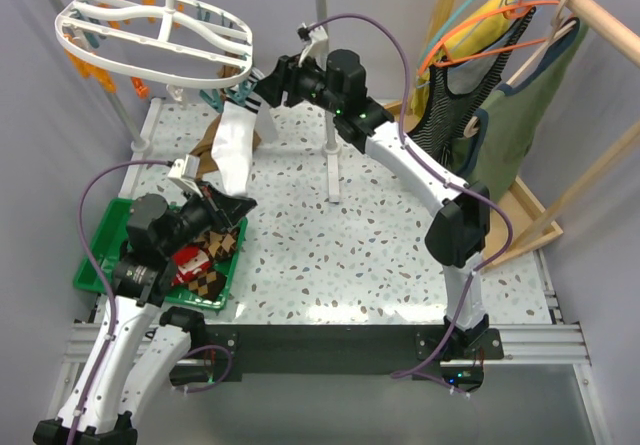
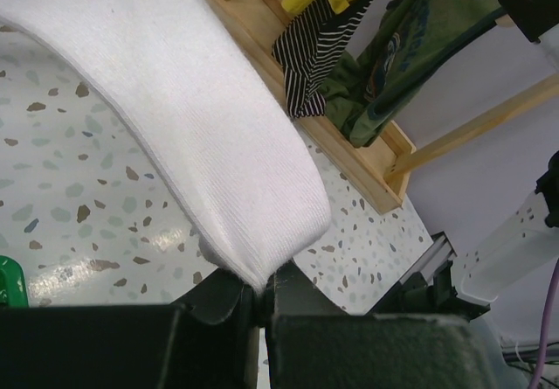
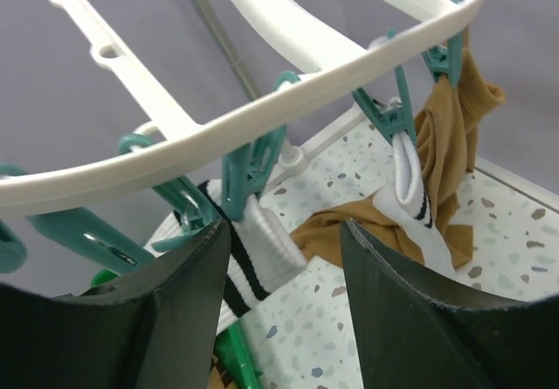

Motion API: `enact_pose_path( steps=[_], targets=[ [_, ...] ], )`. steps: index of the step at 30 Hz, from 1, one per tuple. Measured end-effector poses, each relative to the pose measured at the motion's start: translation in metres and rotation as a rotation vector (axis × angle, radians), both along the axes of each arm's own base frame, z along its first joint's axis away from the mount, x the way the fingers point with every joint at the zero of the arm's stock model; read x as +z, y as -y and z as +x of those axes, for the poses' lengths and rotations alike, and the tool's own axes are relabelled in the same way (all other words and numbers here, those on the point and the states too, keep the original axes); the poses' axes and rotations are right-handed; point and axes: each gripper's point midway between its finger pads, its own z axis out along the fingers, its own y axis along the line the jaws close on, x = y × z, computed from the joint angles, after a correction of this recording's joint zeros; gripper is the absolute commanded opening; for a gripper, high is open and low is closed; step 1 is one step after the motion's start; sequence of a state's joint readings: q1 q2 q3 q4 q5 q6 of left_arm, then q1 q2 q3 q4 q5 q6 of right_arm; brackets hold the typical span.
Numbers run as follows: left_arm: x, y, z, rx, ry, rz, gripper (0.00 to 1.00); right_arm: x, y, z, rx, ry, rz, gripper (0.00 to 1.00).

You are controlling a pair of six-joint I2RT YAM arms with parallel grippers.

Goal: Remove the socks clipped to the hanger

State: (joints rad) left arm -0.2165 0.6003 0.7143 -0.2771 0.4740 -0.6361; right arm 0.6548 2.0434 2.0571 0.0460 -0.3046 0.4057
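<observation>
Socks remain: one white striped sock [image 1: 235,140] hangs at four o'clock from a teal clip [image 3: 247,166] on the hanger [image 3: 288,100], its toe pinched in the closed left tool [image 2: 262,295], seemingly for tension, while the part-open, empty right tool [image 3: 286,232] straddles its clipped cuff.

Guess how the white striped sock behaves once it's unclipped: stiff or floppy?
Likely floppy: the white sock sags in a curve between the hanger and the shut left gripper. Probably light; its ribbed knit should grip rather than slip.

No legible text or markings
</observation>
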Motion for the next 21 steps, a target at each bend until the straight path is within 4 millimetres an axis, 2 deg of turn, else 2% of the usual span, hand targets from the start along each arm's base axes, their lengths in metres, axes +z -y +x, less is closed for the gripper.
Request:
enact_pose_path(
  steps=[6,9,17,21],
  targets=[
    [0.002,0.002,-0.002,-0.016,-0.004,-0.009,0.00,0.023,-0.010,-0.006,0.082,0.057,0.062,0.58],
    [0.005,0.003,-0.003,-0.020,0.004,-0.012,0.00,0.023,-0.014,-0.006,0.106,0.057,0.081,0.59],
    [0.015,0.004,-0.006,-0.030,0.021,-0.026,0.00,0.008,-0.022,0.005,0.146,0.013,0.117,0.71],
    [0.019,0.005,-0.007,-0.035,0.020,-0.040,0.00,0.010,-0.026,0.006,0.181,0.000,0.161,0.70]
  ],
)
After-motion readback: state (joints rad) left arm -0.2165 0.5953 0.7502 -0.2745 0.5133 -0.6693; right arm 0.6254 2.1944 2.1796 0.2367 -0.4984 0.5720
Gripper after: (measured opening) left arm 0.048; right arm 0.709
